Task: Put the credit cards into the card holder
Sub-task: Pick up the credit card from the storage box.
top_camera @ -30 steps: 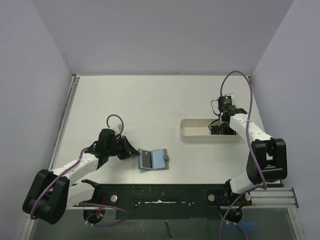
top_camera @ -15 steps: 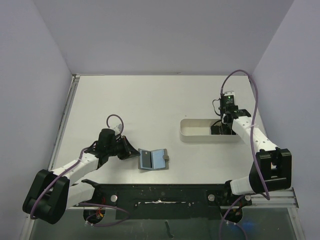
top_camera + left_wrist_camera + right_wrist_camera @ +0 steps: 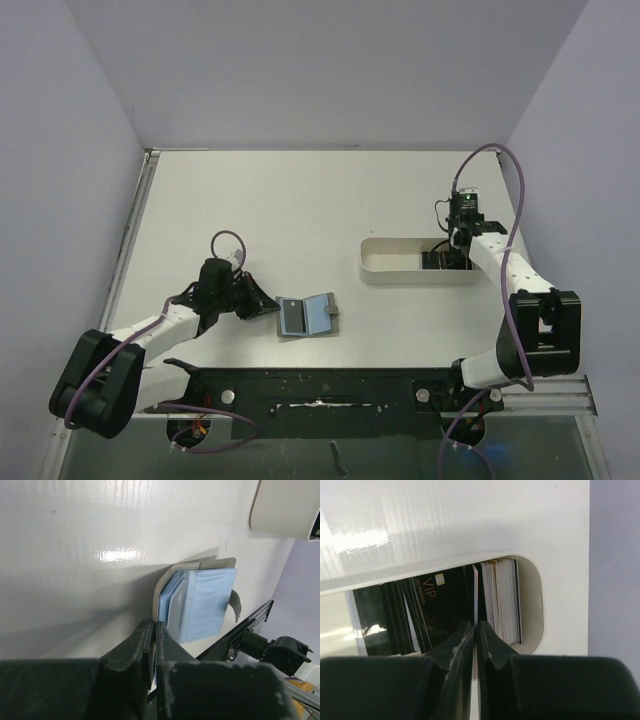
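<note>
The card holder (image 3: 307,317) lies open near the front edge, its light blue lining (image 3: 207,605) facing up. My left gripper (image 3: 263,307) is shut on its grey left edge (image 3: 156,597). The credit cards (image 3: 437,260) stand on edge in the right end of the white tray (image 3: 385,262): a pale-edged stack (image 3: 502,600) and several black ones (image 3: 420,612) leaning to the left. My right gripper (image 3: 449,252) reaches down into the tray and is shut on one thin card (image 3: 476,590), held edge-on between the jaws.
The tray's rounded end wall (image 3: 532,605) is close to the right of the card stack. Purple walls enclose the table on the left, back and right. A black rail (image 3: 320,385) with the arm bases runs along the near edge.
The right arm's wrist has shifted a little right over the tray, and its elbow has swung down. The left arm and the card holder have stayed in place.
</note>
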You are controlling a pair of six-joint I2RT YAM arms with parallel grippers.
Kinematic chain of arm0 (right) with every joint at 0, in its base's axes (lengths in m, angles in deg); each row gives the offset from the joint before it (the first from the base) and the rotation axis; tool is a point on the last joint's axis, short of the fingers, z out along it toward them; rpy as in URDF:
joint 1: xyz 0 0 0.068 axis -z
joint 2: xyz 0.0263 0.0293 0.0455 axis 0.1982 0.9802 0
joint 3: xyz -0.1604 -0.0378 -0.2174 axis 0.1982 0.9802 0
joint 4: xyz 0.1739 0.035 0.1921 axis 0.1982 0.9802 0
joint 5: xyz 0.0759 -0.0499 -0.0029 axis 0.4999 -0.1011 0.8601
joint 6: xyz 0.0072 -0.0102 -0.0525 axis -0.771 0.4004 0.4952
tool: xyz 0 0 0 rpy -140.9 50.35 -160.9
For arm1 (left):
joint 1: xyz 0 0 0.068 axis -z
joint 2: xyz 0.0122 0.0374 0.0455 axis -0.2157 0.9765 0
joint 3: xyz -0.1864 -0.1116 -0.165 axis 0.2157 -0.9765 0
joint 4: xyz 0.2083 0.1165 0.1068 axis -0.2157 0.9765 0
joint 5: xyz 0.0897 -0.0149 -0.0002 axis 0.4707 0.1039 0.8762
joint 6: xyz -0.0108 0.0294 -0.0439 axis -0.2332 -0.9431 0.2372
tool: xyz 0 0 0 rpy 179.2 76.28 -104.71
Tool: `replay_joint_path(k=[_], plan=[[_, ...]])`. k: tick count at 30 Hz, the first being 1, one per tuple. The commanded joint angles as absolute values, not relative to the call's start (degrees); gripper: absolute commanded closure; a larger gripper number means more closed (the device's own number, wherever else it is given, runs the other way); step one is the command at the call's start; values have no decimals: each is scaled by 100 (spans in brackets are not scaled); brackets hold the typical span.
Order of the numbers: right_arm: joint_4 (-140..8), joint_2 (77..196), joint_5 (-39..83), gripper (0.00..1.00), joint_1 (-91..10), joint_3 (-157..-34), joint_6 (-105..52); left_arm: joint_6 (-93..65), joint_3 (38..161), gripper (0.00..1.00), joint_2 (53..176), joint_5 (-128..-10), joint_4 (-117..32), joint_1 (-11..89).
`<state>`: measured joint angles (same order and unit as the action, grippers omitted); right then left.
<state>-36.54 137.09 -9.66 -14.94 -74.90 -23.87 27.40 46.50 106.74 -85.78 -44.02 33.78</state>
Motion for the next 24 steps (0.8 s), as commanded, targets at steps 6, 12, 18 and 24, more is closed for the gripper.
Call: replay_joint_path(k=[6, 12, 18, 24], plan=[[-4081, 13975, -819, 92, -1080, -7562, -2401, 2793, 4647, 100, 10502, -8398, -4724, 3377], [-4058, 13987, -823, 95, -889, -7712, -2294, 2630, 4888, 100, 10402, -8370, -4394, 3381], [-4042, 13980, -756, 100, -864, -7756, -2206, 2580, 5029, 100, 10295, -8346, -4244, 3381], [-4028, 13976, -866, 93, -855, -7828, -2201, 2571, 5049, 100, 10302, -8340, -4228, 3381]])
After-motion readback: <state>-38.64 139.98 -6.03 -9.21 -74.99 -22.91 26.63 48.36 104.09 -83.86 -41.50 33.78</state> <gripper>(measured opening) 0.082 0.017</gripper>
